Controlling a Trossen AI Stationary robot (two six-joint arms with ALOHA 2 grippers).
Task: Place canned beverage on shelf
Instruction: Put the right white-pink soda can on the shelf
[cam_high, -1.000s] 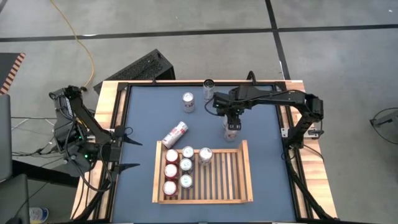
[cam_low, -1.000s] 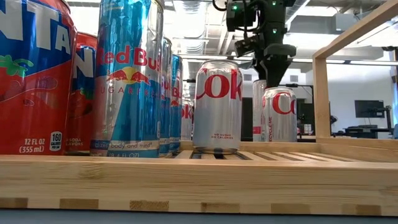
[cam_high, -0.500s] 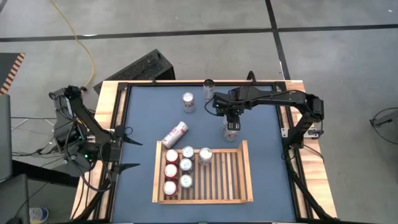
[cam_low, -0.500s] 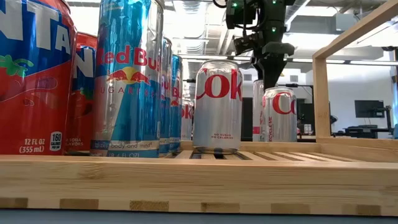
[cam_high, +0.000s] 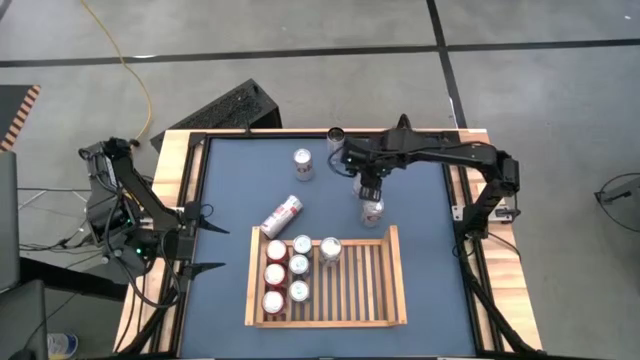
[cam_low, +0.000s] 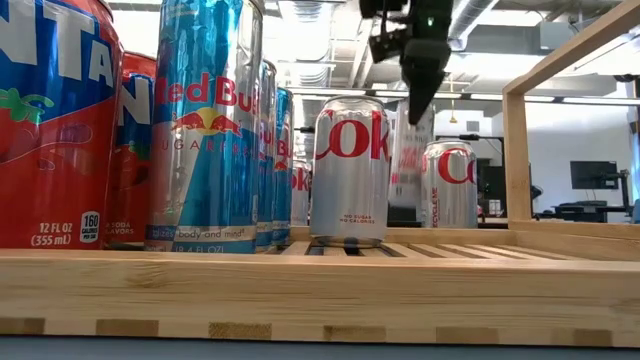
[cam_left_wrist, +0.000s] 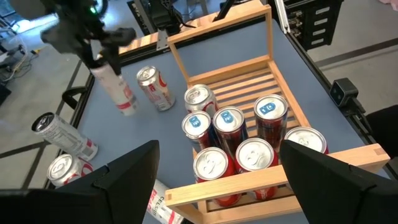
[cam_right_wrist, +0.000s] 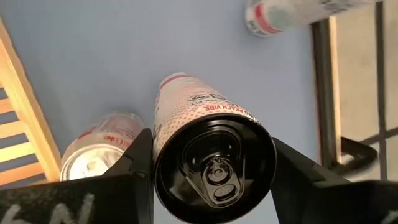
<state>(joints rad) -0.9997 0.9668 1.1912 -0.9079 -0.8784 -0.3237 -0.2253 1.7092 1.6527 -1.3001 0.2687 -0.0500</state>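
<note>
Here the right gripper (cam_high: 369, 186) is clamped on a slim white-and-red can (cam_high: 372, 207), held off the blue tabletop (cam_high: 230, 180) just beyond the far rim of the shelf (cam_high: 396, 268). In the right wrist view the fingers (cam_right_wrist: 134, 163) hug the can's dark top; its label is dotted, w/ small print I can't make out.

The wood tray sits mid-table, slatted bottom, right part bare. Its left part holds seven cans: red Fanta cans (cam_low: 45, 125) marked "12 FL OZ (355 mL)", blue Red Bull Sugarfree cans (cam_low: 205, 130), and a silver Diet Coke (cam_low: 350, 170).

Outside the tray: another Coke can (cam_low: 449, 184) behind it, a can lying on its side (cam_high: 282, 215) to the far left, two upright cans (cam_high: 302, 164) farther back.

Left gripper (cam_high: 199, 240) waits at the left table edge, jaws wide, nothing in them.
</note>
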